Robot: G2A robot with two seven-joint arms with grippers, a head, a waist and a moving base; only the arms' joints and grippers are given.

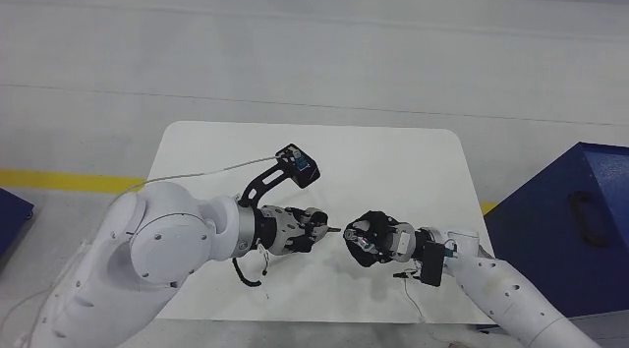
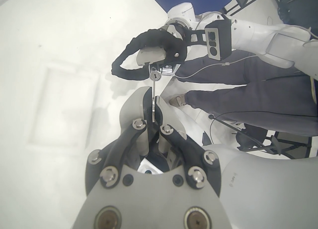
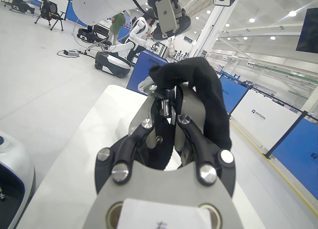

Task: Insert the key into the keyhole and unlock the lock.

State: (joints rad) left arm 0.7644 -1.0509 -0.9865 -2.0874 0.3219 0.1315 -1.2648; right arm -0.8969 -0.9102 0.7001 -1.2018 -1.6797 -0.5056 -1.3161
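Observation:
My left gripper (image 2: 154, 96) is shut on a flat silver key (image 2: 154, 91), whose blade points at the lock. The lock is a silver cylinder (image 2: 156, 75) with a black fabric-covered cable loop (image 2: 139, 41), held above the table. My right gripper (image 3: 166, 102) is shut on the lock body (image 3: 165, 110), and the black loop (image 3: 198, 78) drapes over one finger. In the top view, the left gripper (image 1: 316, 229) and right gripper (image 1: 367, 239) face each other over the middle of the table. The key tip (image 1: 336, 231) is still a short way from the keyhole face, and the keyhole slot is still visible.
The white table (image 1: 246, 151) is bare behind and to the left of the grippers. A blue cabinet (image 1: 575, 220) stands just beyond the table's right edge. The table's front edge lies well clear of both wrists.

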